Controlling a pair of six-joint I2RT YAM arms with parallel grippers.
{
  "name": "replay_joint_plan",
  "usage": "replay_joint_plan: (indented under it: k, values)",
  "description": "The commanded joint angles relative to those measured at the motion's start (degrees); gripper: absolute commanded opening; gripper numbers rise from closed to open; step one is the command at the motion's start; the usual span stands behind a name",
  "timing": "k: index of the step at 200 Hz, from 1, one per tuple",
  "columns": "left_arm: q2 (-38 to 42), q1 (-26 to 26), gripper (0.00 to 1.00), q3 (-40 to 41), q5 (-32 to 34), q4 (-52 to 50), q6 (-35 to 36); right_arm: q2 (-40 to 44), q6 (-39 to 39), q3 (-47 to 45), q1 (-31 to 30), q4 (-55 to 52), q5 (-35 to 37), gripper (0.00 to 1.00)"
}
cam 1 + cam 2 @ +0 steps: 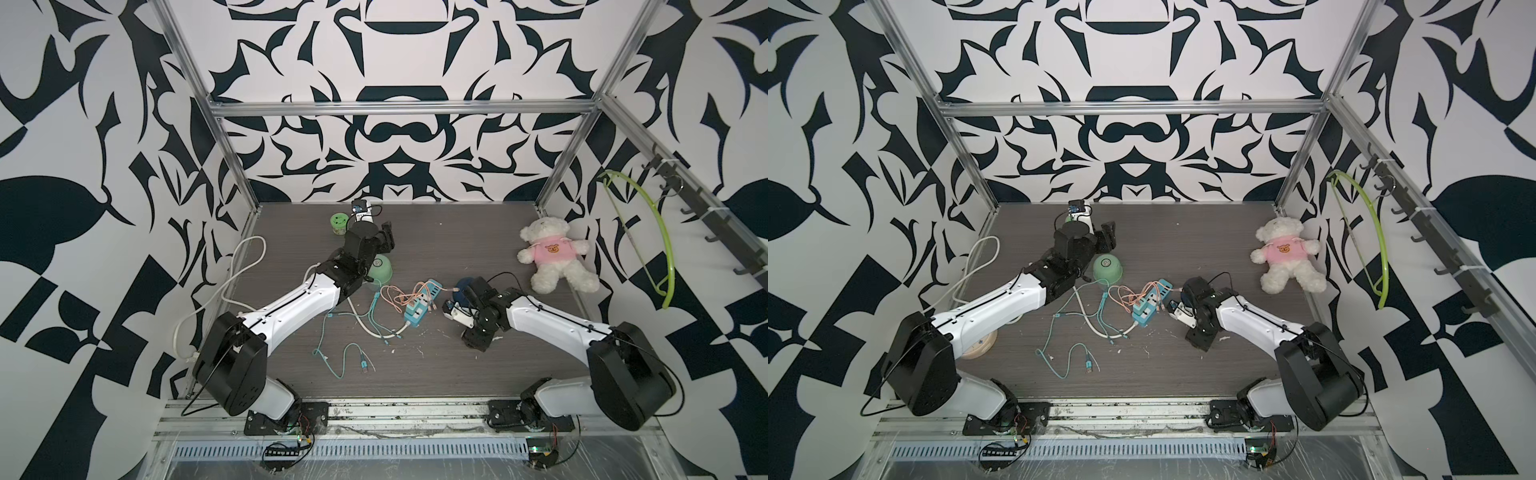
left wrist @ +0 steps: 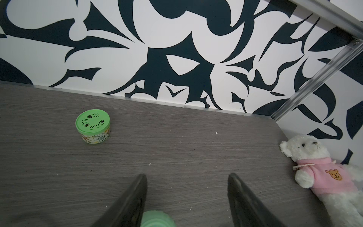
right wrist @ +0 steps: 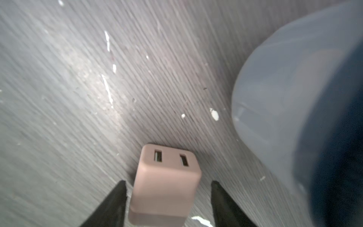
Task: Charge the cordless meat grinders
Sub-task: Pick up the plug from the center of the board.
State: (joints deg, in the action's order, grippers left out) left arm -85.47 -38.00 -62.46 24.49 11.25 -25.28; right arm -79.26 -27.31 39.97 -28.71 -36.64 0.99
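Both top views overlook the whole table; wrist views hover close above it.

- Power strip lies in the middle of the table, with a cable tangle to its left and in front
- Left meat grinder stands behind the tangle, beside the left arm's wrist
- Right meat grinder stands just right of the strip, partly under the right arm
- Plug cube sits between the fingers of the right tool, near that grinder
- Jar stands at the back left, teddy bear lies at the back right
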Motion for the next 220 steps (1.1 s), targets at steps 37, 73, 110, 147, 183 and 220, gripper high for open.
replay_joint_plan:
  k: [37, 73, 110, 147, 183, 220]
  values:
    - [1.5, 0.0, 0.68, -0.2, 0.6, -0.6, 1.8, 0.2, 0.4, -1.1, -0.2, 2.6, -1.0, 0.37]
    - [2.3, 0.1, 0.68, -1.1, -0.8, -4.1, 1.9, 6.8, -0.4, -1.3, -0.2, 1.8, -3.2, 0.18]
    - [4.0, 0.1, 0.68, -4.3, -9.7, -11.9, 3.0, 18.7, 1.6, 0.7, -0.3, 5.9, -8.5, 0.05]
    - [4.4, 0.2, 0.67, -11.1, -29.4, -23.0, 4.8, 23.1, 2.0, 3.7, -0.4, 15.5, -13.1, 0.0]
    - [2.1, 0.4, 0.66, -16.0, -49.9, -29.1, 2.9, 21.7, 1.1, 7.0, -0.7, 24.6, -15.6, 0.0]
    - [-0.9, 0.5, 0.65, -16.7, -59.8, -29.4, -0.6, 20.0, 0.8, 10.3, -0.8, 28.5, -17.2, 0.0]
